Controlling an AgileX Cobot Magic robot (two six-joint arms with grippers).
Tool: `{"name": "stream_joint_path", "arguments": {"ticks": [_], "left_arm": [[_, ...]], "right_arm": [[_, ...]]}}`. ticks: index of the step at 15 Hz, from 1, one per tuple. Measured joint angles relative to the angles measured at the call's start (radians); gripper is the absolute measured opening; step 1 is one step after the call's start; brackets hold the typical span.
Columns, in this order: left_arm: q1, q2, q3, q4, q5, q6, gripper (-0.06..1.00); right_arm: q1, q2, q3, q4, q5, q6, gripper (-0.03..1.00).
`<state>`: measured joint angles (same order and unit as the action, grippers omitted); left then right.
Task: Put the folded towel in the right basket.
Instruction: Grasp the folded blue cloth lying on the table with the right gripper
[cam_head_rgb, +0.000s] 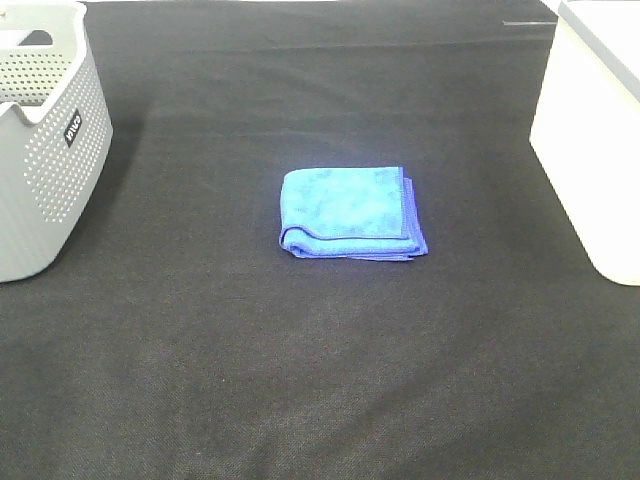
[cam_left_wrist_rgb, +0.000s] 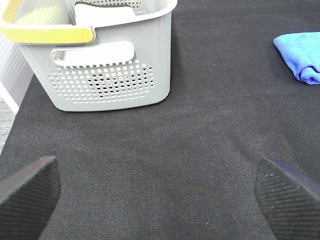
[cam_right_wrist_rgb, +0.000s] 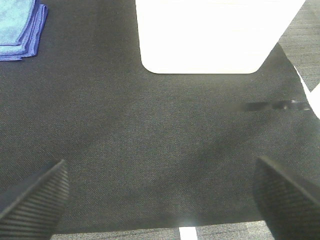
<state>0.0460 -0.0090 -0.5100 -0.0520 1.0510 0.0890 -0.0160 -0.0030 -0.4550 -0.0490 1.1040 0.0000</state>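
Observation:
The folded towel (cam_head_rgb: 352, 213) is a small bright blue cloth with violet-blue edges. It lies flat on the black mat in the middle of the exterior high view. It also shows in the left wrist view (cam_left_wrist_rgb: 301, 51) and in the right wrist view (cam_right_wrist_rgb: 20, 27). The right basket (cam_head_rgb: 597, 140) is large and white, at the right edge, and shows in the right wrist view (cam_right_wrist_rgb: 215, 35). My left gripper (cam_left_wrist_rgb: 157, 192) is open and empty over bare mat. My right gripper (cam_right_wrist_rgb: 160, 195) is open and empty, short of the white basket. Neither gripper shows in the exterior high view.
A grey basket (cam_head_rgb: 45, 140) with dotted holes and a black label stands at the left; the left wrist view (cam_left_wrist_rgb: 107, 60) shows its yellow-edged rim. The black mat (cam_head_rgb: 300, 350) covers the table. The mat's edge and grey floor show in the right wrist view (cam_right_wrist_rgb: 300, 55).

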Motion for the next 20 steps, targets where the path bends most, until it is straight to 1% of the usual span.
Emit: {"name": "stream_joint_path", "arguments": {"ticks": [3, 20], "left_arm": [[0.0, 0.0, 0.0, 0.0, 0.0, 0.0, 0.99], [0.0, 0.0, 0.0, 0.0, 0.0, 0.001, 0.99]], "right_arm": [[0.0, 0.0, 0.0, 0.022, 0.0, 0.0, 0.96], [0.0, 0.0, 0.0, 0.028, 0.0, 0.0, 0.96]]}}
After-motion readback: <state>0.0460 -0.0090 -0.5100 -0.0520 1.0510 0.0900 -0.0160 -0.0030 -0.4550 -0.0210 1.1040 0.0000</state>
